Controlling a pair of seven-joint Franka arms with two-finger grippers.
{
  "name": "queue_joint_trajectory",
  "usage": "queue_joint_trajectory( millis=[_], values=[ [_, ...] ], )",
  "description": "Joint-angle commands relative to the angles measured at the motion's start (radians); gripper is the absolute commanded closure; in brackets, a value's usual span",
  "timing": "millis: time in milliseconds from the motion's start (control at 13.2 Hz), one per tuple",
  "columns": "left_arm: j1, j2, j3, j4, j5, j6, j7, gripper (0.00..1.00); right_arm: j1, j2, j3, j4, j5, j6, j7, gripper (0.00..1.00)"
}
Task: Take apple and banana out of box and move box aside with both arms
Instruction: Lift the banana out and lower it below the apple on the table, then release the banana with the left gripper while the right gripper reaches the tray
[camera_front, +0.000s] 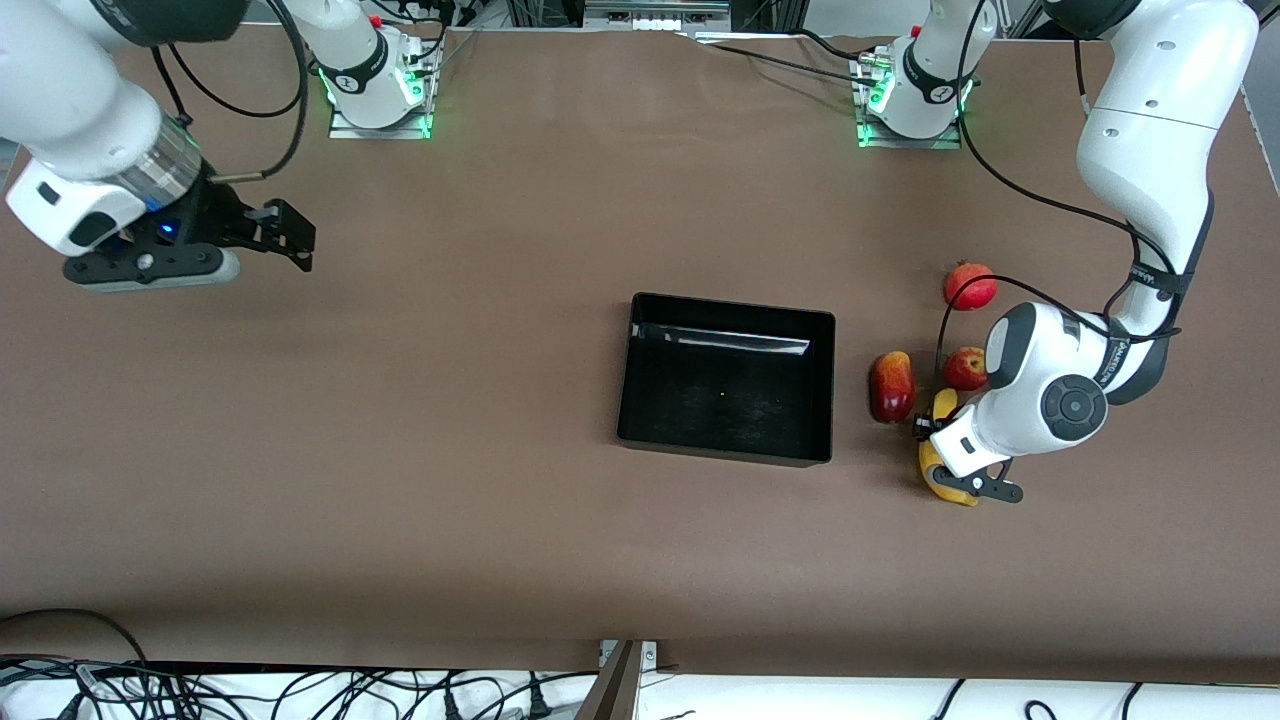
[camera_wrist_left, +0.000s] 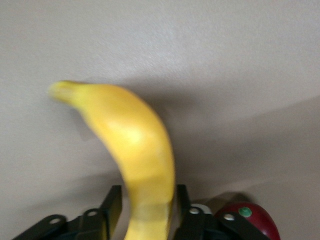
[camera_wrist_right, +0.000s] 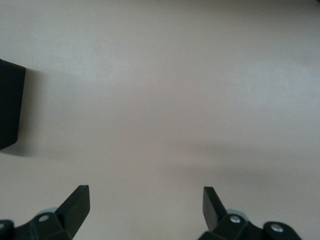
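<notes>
Box (camera_front: 727, 380) sat empty mid-counter (camera_front: 420, 420). Banana (camera_front: 942, 462) lay at box's 3 o'clock, apple (camera_front: 965, 368) beside. Left tool (camera_front: 962, 462) straddled banana, fingers slightly apart: release step, likely. Right tool (camera_front: 287, 236) waited, spread wide, over counter. Next: both tools to box walls.

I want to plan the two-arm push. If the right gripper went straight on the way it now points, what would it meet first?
Probably only bare table: the open right gripper faces plain brown surface. The box lies off to one side of that line.
</notes>
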Motion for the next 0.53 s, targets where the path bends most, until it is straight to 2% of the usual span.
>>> queue_joint_trajectory(
  millis=[0, 152, 228, 456],
  values=[
    [0.011, -0.02, -0.008, 0.029, 0.021, -0.005, 0.012, 0.0, 0.008, 0.022, 0.001, 0.01, -0.013, -0.005, -0.011, 0.0],
    [0.011, -0.071, -0.018, 0.052, 0.02, -0.028, 0.01, 0.0, 0.046, 0.048, 0.001, 0.006, -0.012, -0.06, -0.016, 0.0],
    [0.009, -0.115, -0.022, 0.06, 0.009, -0.085, 0.009, 0.0, 0.067, 0.055, 0.001, 0.003, -0.003, -0.047, -0.005, 0.0],
    [0.0, -0.212, -0.059, 0.179, -0.006, -0.36, -0.005, 0.0, 0.116, 0.136, 0.001, 0.006, 0.065, 0.048, 0.08, 0.0]
  ],
)
